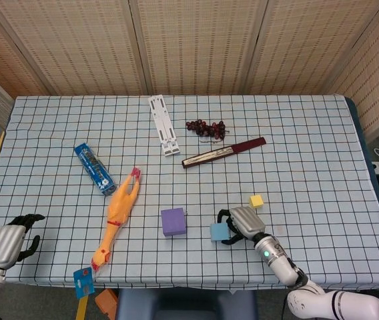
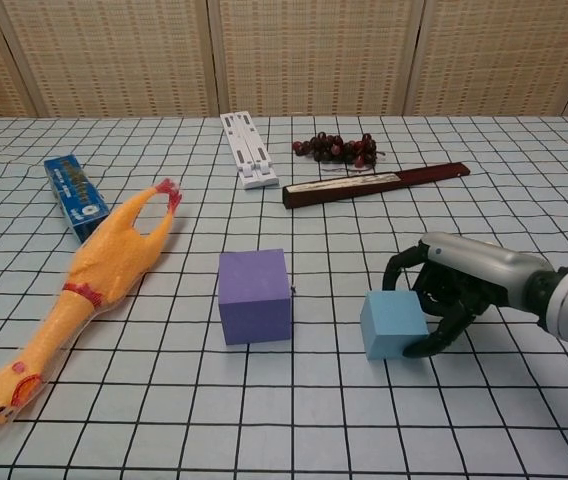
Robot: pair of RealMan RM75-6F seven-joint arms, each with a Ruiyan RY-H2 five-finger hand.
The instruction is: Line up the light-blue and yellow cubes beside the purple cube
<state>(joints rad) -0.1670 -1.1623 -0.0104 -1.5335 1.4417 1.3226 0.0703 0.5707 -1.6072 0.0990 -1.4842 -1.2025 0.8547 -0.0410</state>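
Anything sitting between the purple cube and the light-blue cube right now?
Nothing: between the purple cube and the light-blue cube, held by the right hand, only bare checked tablecloth shows, plainest in the chest view.

The blue box (image 2: 75,196) bears print too small to read.

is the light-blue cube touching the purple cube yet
Apart. The chest view shows checked cloth between the light-blue cube and the purple cube.
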